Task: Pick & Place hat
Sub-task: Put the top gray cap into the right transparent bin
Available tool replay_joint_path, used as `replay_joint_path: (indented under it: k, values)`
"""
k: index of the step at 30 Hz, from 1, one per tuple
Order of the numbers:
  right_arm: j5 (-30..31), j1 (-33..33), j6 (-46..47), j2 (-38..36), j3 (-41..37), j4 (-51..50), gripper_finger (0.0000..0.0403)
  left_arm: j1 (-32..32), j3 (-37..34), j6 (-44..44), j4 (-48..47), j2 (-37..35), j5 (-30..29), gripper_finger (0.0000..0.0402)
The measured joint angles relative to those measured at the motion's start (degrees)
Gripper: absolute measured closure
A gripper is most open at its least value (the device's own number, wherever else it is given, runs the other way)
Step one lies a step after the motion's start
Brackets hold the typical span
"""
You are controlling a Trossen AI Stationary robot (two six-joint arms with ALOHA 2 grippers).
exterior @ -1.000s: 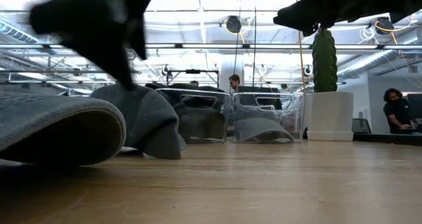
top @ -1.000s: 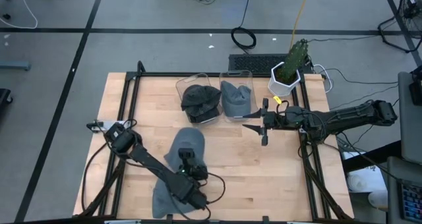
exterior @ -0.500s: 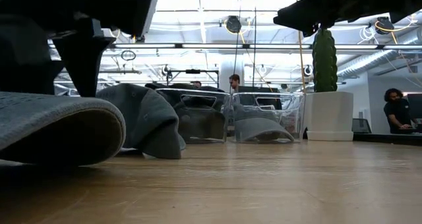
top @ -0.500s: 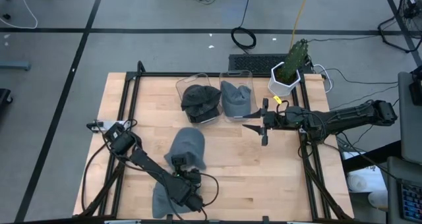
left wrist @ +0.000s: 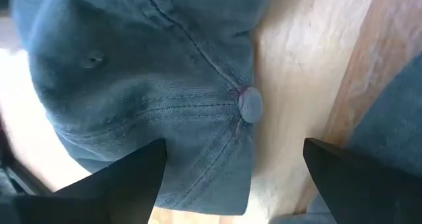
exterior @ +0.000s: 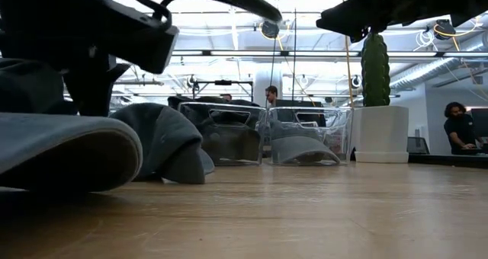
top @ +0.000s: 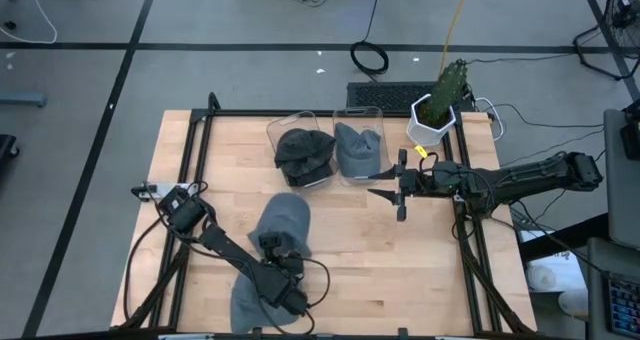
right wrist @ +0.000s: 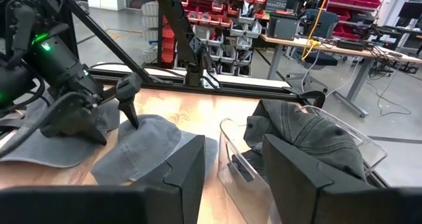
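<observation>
- The surface is carrying four hats — two lying loose on the left arm's side, two already sitting in the clear bins along the far edge, a dark one and a grey one, beside a potted cactus.
- The left arm is the one working: over the past second it has been swinging in over the middle grey hat and sinking toward it, and the left gripper is now hanging right at that hat's near edge.
- In the left wrist view its jaws are spread wide either side of the crown, with the top button between them — nothing grasped yet.
- That reads as the last of the approach; closing on the cloth and carrying it to a bin looks like what remains.
- The second loose hat is lying at the near edge, partly under the left arm, so it is likely waiting its turn.
- The right gripper has not been shifting at all — it is hovering just near the bins, jaws partly apart and empty.
</observation>
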Motion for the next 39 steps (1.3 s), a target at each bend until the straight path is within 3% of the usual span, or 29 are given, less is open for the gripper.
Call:
replay_joint_path:
  k: [9,22,30,39]
  values:
    - [-0.02,0.00,-0.12,0.00,0.00,-0.02,0.0264,0.25,1.62,2.34,-0.21,0.02,7.44,0.0037]
    - [-0.02,0.00,-0.10,0.00,0.00,-0.02,0.0264,-0.27,0.30,-3.71,-8.62,0.04,-8.32,0.0037]
    - [-0.02,0.02,-0.10,0.02,0.00,-0.03,0.0264,-0.48,1.69,-5.64,-8.27,-2.81,-15.32,0.0037]
    - [-0.02,0.02,-0.09,0.02,0.00,-0.04,0.0264,-0.58,1.44,-5.43,-8.46,-5.33,-16.80,0.0037]
